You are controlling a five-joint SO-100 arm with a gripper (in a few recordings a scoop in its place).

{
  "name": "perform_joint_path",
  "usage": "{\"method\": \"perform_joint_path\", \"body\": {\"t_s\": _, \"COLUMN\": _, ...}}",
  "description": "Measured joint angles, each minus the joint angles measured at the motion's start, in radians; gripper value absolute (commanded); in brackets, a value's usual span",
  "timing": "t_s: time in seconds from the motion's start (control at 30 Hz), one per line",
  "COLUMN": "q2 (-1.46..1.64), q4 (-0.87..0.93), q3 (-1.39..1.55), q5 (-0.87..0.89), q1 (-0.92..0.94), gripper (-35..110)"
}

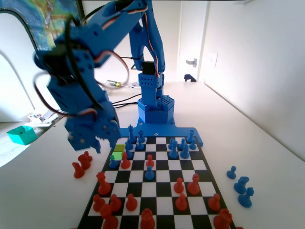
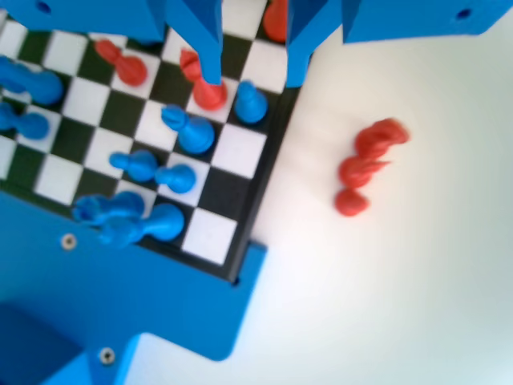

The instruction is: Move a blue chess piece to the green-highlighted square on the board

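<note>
The blue arm's gripper (image 1: 90, 142) hangs above the table just left of the board (image 1: 157, 193), low over it. In the wrist view the gripper (image 2: 253, 79) is open; its jaws stand apart with nothing between them. A small blue pawn (image 2: 251, 103) stands in the board's edge column just below the gap. In the fixed view this blue pawn (image 1: 113, 162) stands at the near edge of the green-highlighted square (image 1: 117, 155); whether it is on that square or on the one in front I cannot tell. A red pawn (image 1: 125, 161) stands beside it.
An olive-yellow square (image 1: 120, 148) lies just behind the green one. Several blue pieces (image 1: 178, 148) crowd the board's far rows and red pieces (image 1: 186, 188) the near rows. Three red pieces (image 2: 365, 168) stand off the board near the gripper, and blue ones (image 1: 242, 183) stand off it at the right.
</note>
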Motion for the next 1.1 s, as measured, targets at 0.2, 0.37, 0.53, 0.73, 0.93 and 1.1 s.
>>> {"method": "perform_joint_path", "body": {"t_s": 0.2, "q2": 0.081, "q4": 0.178, "q3": -0.098, "q5": -0.002, "q1": -0.006, "gripper": 2}}
{"method": "perform_joint_path", "body": {"t_s": 0.37, "q2": 0.202, "q4": 0.308, "q3": -0.107, "q5": 0.015, "q1": -0.012, "gripper": 1}}
{"method": "perform_joint_path", "body": {"t_s": 0.53, "q2": 0.359, "q4": 0.399, "q3": -0.106, "q5": 0.063, "q1": -0.049, "gripper": 1}}
{"method": "perform_joint_path", "body": {"t_s": 0.73, "q2": 0.575, "q4": 0.471, "q3": -0.06, "q5": 0.192, "q1": -0.121, "gripper": 1}}
{"method": "perform_joint_path", "body": {"t_s": 0.93, "q2": 0.815, "q4": 0.529, "q3": -0.012, "q5": 0.336, "q1": -0.221, "gripper": 1}}
{"method": "perform_joint_path", "body": {"t_s": 1.1, "q2": 1.014, "q4": 0.543, "q3": 0.054, "q5": 0.4, "q1": -0.288, "gripper": 1}}
